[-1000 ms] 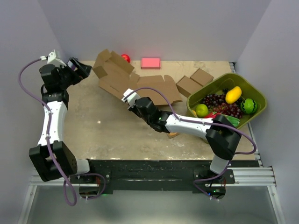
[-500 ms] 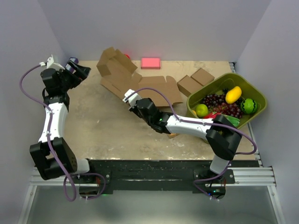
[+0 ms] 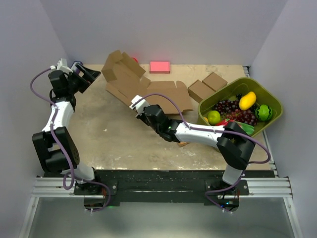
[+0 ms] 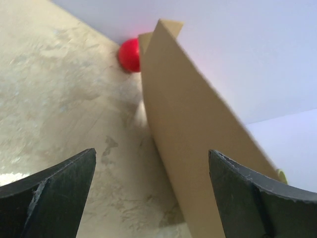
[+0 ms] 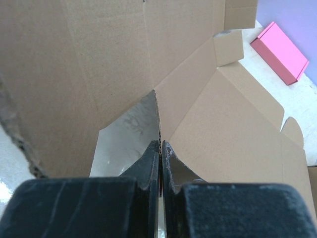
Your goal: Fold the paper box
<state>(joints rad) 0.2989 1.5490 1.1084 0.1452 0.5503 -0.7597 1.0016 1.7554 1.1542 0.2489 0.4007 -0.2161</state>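
The paper box (image 3: pixel 143 89) is a large brown die-cut cardboard sheet at the back middle of the table, its left flaps raised. My right gripper (image 3: pixel 141 113) is shut on the near edge of a flap; in the right wrist view the fingers (image 5: pixel 160 148) pinch a thin cardboard edge (image 5: pixel 157 114) with the sheet (image 5: pixel 223 134) spreading behind. My left gripper (image 3: pixel 93 74) is open at the back left, just left of the raised flap. In the left wrist view the upright flap (image 4: pixel 193 134) stands between and beyond the wide-apart fingers (image 4: pixel 64 183).
Two small closed brown boxes (image 3: pixel 205 87) lie right of the sheet. A green bin (image 3: pixel 270 99) of fruit stands at the right. A pink block (image 3: pixel 159 67) and a red ball (image 4: pixel 130 54) sit by the back wall.
My left gripper has moved right, closer to the raised flap. The flap has shifted slightly. My right gripper keeps its hold, barely moved.
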